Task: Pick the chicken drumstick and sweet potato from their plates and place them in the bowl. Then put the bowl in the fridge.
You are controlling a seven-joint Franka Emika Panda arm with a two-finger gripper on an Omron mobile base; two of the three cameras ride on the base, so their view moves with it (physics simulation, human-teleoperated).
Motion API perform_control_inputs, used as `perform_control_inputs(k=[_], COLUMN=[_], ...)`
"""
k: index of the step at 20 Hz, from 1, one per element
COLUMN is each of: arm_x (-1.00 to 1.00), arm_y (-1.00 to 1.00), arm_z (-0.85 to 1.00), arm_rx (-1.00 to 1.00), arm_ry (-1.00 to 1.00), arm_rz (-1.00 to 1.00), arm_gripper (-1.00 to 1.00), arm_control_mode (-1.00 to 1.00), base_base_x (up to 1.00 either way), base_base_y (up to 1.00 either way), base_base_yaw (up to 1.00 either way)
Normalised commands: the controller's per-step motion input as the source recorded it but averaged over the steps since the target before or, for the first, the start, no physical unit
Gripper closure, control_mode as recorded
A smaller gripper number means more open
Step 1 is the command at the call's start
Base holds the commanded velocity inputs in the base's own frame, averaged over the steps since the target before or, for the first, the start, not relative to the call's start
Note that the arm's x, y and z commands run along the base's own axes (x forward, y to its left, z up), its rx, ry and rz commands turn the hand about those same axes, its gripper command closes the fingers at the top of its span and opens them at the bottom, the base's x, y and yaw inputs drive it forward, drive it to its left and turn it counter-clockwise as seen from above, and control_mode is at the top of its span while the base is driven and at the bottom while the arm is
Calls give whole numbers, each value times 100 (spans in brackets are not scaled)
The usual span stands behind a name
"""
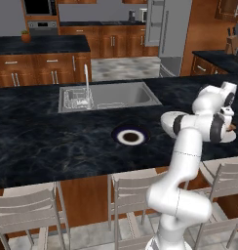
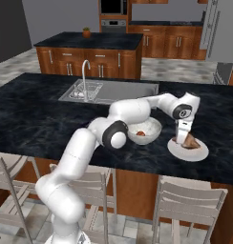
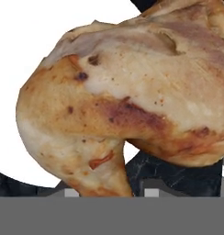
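The gripper (image 2: pixel 184 141) reaches straight down onto the chicken drumstick (image 3: pixel 132 92), its jaws either side of the meat; whether they have clamped cannot be told. The drumstick lies on a white plate (image 2: pixel 197 153). Just beside it, the bowl (image 2: pixel 146 131) already holds something orange. Further off, an empty black-rimmed plate (image 1: pixel 130 137) sits before the sink (image 1: pixel 109 96).

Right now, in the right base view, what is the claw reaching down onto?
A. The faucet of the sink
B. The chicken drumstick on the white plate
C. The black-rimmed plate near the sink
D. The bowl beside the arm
B: the claw is lowered onto the chicken drumstick, which lies on the white plate to the right of the bowl; the hand view shows the drumstick close up.
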Motion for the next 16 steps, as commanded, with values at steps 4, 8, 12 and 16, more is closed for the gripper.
perform_control_inputs(k=[4,8,12,16], arm_x=[-41,-31,-26,-7], arm_y=[52,46,48,43], arm_z=[12,25,25,30], arm_rx=[-4,-8,-10,-2], arm_ry=[-7,-5,0,-6], arm_rz=[13,29,39,45], arm_gripper=[100,100,100,100], arm_control_mode=[-100,-100,-100,-100], base_base_x=[0,0,0,0], base_base_y=[0,0,0,0], base_base_yaw=[0,0,0,0])
